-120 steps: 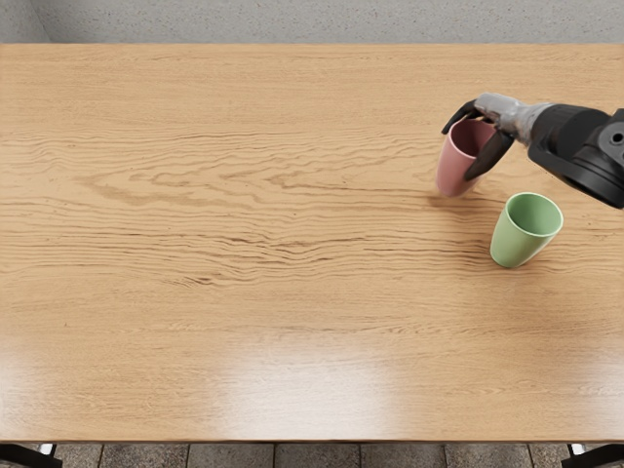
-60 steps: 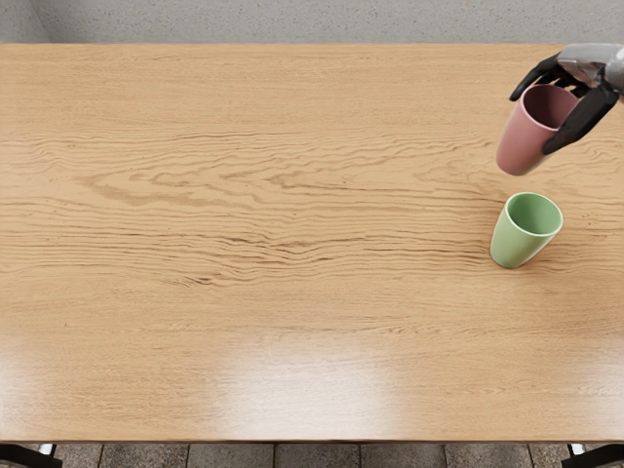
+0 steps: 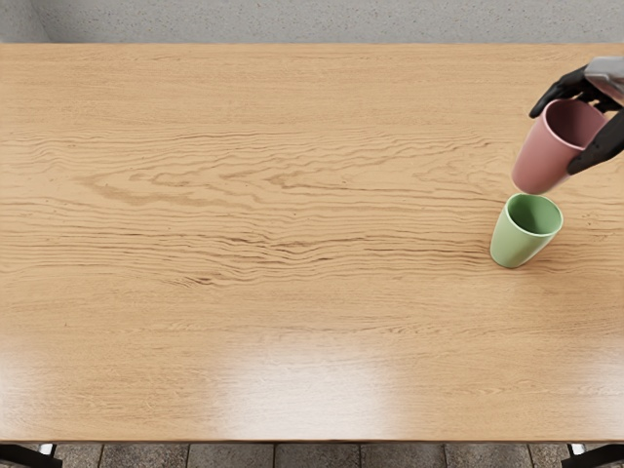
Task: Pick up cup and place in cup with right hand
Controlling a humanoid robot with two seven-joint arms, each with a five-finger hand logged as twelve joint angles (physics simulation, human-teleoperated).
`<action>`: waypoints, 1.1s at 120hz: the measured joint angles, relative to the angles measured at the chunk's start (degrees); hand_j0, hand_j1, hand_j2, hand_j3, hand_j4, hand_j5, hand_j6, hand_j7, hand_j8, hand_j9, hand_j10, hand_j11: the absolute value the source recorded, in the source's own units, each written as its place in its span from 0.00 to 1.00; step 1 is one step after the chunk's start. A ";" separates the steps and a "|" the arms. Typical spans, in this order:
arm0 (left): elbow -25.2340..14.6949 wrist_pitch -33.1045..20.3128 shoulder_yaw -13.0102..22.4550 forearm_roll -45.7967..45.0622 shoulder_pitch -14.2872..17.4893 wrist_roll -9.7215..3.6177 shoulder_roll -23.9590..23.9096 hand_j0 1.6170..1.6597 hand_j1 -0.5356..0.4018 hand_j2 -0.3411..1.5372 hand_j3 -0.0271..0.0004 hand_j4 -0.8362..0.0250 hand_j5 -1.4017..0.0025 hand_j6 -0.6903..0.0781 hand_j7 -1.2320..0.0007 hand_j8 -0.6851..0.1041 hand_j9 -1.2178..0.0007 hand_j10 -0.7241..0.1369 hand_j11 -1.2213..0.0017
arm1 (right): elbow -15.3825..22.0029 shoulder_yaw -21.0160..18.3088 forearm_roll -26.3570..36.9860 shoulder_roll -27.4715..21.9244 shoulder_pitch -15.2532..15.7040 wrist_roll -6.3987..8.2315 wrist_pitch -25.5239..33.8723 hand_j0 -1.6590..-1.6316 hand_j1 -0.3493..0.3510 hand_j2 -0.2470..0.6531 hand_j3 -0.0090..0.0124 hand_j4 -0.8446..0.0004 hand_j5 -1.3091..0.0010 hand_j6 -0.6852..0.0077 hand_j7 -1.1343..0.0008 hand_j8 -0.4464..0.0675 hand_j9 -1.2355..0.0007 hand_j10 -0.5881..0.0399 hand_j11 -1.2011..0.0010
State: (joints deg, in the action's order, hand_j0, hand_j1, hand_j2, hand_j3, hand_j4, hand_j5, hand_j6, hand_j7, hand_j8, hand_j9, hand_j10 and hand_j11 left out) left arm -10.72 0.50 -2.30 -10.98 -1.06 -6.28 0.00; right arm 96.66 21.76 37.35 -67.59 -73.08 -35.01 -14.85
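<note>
Pretty bright, even light overall; big milky glare on the near part of the table (image 3: 292, 312), paler patches toward both sides too; soft, faint shadow by the green cup (image 3: 514, 246); wood grain (image 3: 263, 244) looks nice and crisp tbh

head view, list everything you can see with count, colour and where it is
pink cup: one, pink, at the picture's right, held in the right hand, bottom near the green cup's rim
green cup: one, light green, upright on the table, mouth open and nothing in it
table: one, light brown wood grain, across most of the view
floor: grey tiles, along the bottom edge
right hand: one, black fingers, grey back, upper right
</note>
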 joint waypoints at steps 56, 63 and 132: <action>0.00 -0.02 0.00 0.00 0.00 -0.01 0.00 0.96 0.94 0.18 0.98 0.97 1.00 0.90 1.00 0.87 1.00 0.84 1.00 | 1.61 -0.34 -0.63 -0.61 3.96 0.00 0.80 0.24 0.63 0.22 0.41 0.45 0.49 0.59 0.44 0.45 0.45 0.45 0.44; 0.00 -0.02 0.00 0.00 0.00 0.00 0.00 0.96 0.94 0.18 0.98 0.97 1.00 0.90 1.00 0.87 1.00 0.84 1.00 | 1.58 -0.35 -0.64 -0.57 4.10 0.00 0.85 0.24 0.64 0.22 0.41 0.45 0.49 0.59 0.44 0.46 0.45 0.45 0.45; 0.00 0.00 0.00 0.00 0.00 -0.02 0.00 0.96 0.94 0.18 0.98 0.97 1.00 0.90 1.00 0.87 1.00 0.84 1.00 | 0.68 -0.33 -0.38 -0.56 4.29 0.01 2.09 0.24 0.57 0.14 0.41 0.46 0.53 0.52 0.47 0.37 0.49 0.38 0.48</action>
State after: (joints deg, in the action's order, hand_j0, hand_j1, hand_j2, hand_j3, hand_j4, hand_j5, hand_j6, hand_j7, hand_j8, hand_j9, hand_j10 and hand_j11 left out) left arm -10.72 0.50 -2.30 -10.98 -1.06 -6.30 0.00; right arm 97.34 21.42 36.98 -68.15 -68.79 -35.00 -12.76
